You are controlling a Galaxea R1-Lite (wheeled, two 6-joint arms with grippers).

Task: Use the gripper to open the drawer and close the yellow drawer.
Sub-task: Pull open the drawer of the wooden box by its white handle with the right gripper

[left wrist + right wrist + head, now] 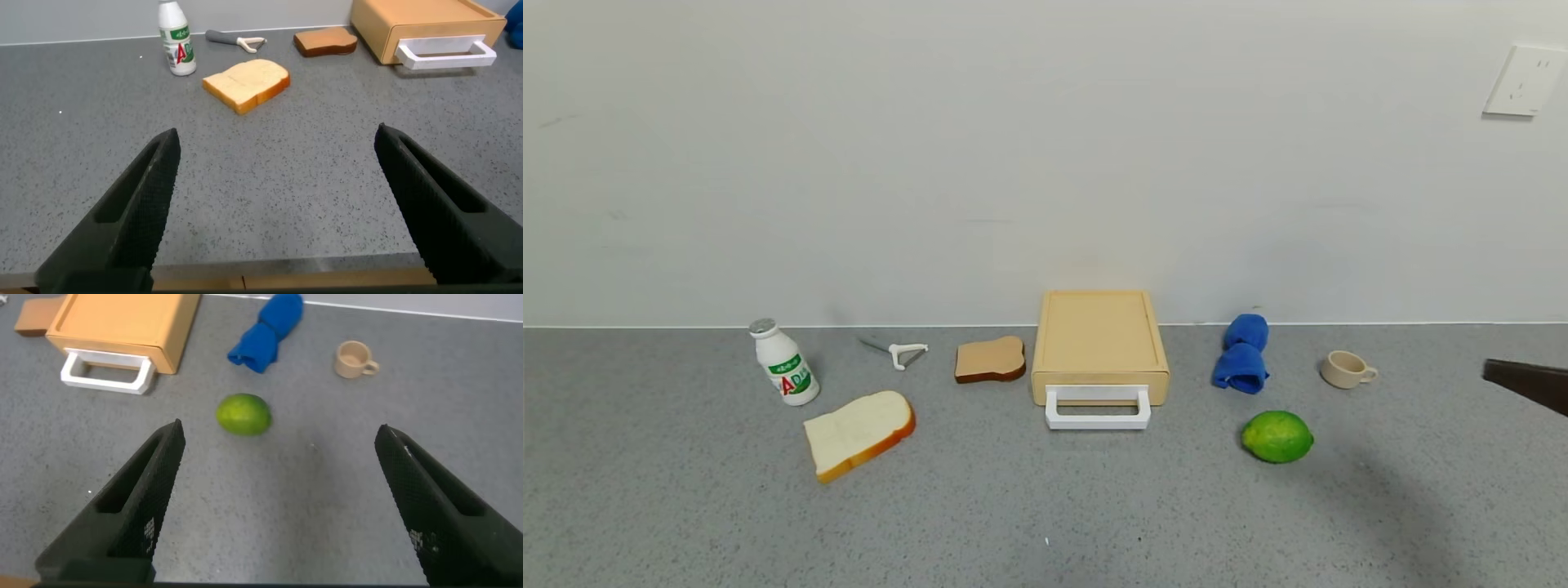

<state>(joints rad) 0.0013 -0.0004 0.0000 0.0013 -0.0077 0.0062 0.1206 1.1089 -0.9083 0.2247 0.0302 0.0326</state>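
Note:
The pale yellow drawer box (1099,343) stands at the back middle of the grey counter, against the wall. Its drawer front sits flush, with the white loop handle (1098,408) facing me. My left gripper (276,135) is open and empty, well above the counter's near edge, far from the drawer (425,28). It is out of the head view. My right gripper (280,429) is open and empty above the counter to the right of the drawer (122,327). One of its fingers (1523,382) shows at the head view's right edge.
Left of the drawer lie a brown toast slice (990,360), a white peeler (900,352), a white bottle (784,363) and a bread slice (858,433). To its right are a blue cloth (1241,354), a lime (1276,436) and a beige cup (1346,369).

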